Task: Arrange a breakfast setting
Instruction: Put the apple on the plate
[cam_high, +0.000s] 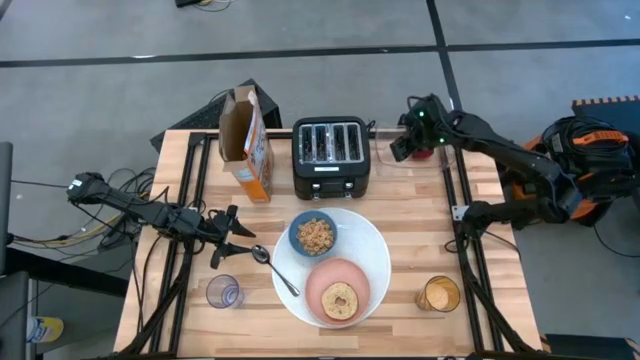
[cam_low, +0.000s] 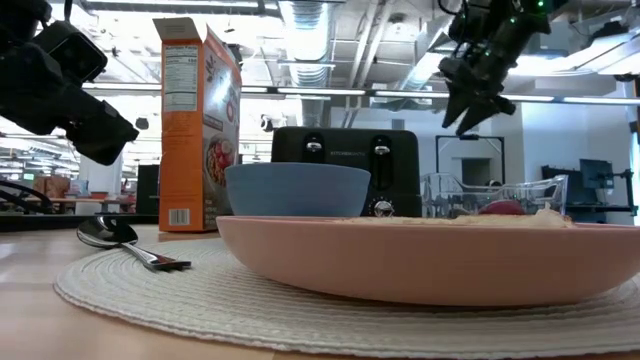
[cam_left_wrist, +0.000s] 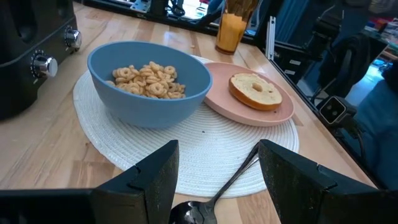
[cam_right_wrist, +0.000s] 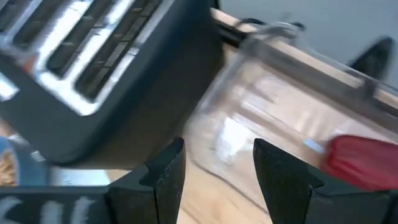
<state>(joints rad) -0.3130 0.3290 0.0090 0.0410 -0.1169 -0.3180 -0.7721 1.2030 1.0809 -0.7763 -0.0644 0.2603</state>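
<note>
A round white woven mat (cam_high: 372, 250) carries a blue bowl (cam_high: 313, 236) of brown cereal (cam_left_wrist: 148, 81) and a pink plate (cam_high: 338, 292) with a bagel half (cam_left_wrist: 255, 91). A metal spoon (cam_high: 275, 268) lies with its handle on the mat's left edge and its bowl on the wood. My left gripper (cam_high: 238, 237) is open, level, just left of the spoon; in its wrist view (cam_left_wrist: 217, 186) the fingers stand on either side of the spoon's bowl (cam_left_wrist: 189, 213). My right gripper (cam_high: 400, 150) is open and high above a clear container (cam_right_wrist: 273, 124) holding red fruit (cam_right_wrist: 360, 162) at the far right.
A black four-slot toaster (cam_high: 332, 157) stands at the far middle, an orange cereal box (cam_high: 248, 145) to its left. An empty glass (cam_high: 225, 292) stands near the front left and a glass of orange juice (cam_high: 438, 294) at the front right.
</note>
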